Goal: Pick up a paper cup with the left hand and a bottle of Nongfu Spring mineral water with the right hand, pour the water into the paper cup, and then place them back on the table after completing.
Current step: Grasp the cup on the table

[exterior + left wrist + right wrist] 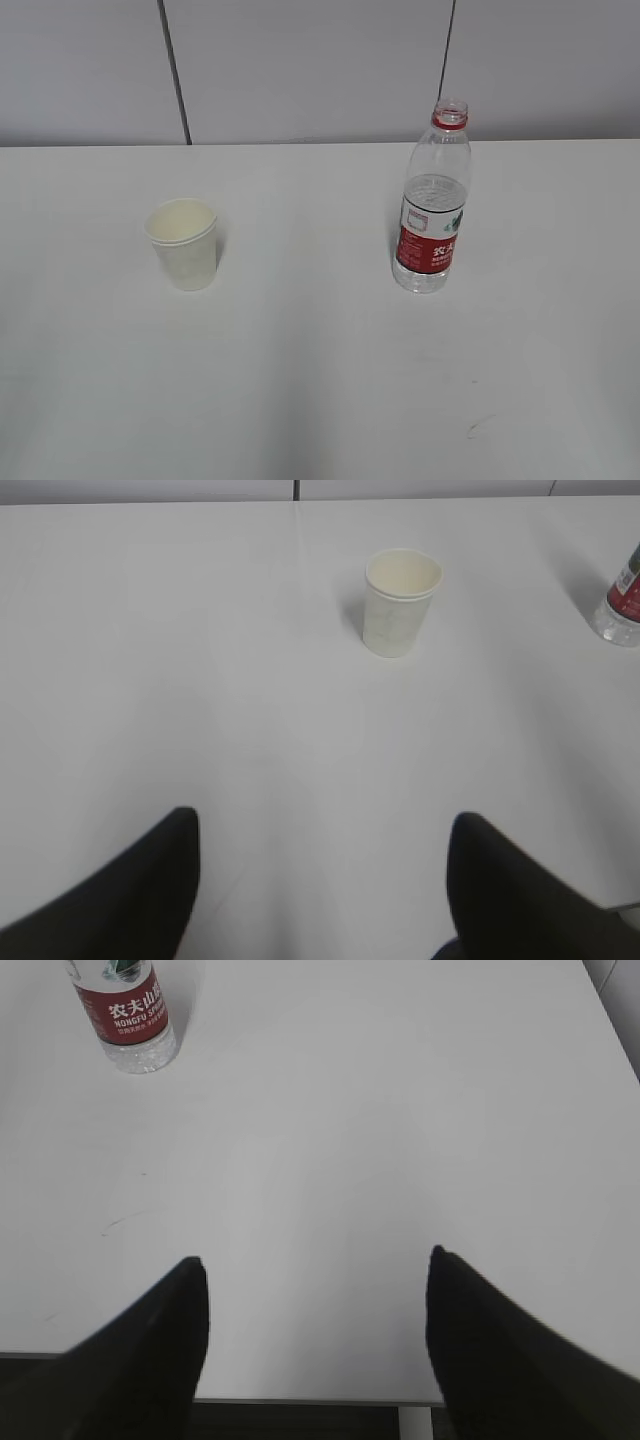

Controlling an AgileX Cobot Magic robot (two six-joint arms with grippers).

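Note:
A white paper cup (184, 243) stands upright and empty on the white table (320, 380), left of centre; it also shows in the left wrist view (400, 602). An uncapped clear bottle (433, 215) with a red label stands upright to the right, with clear water in it; its base shows in the left wrist view (622, 605) and the right wrist view (125, 1015). My left gripper (322, 825) is open and empty, well short of the cup. My right gripper (315, 1265) is open and empty near the table's front edge, far from the bottle. Neither arm shows in the exterior view.
A grey panelled wall (320, 70) runs behind the table. The table's front edge (300, 1398) and right edge (610, 1020) show in the right wrist view. A faint scuff mark (478, 425) lies on the tabletop at the front right.

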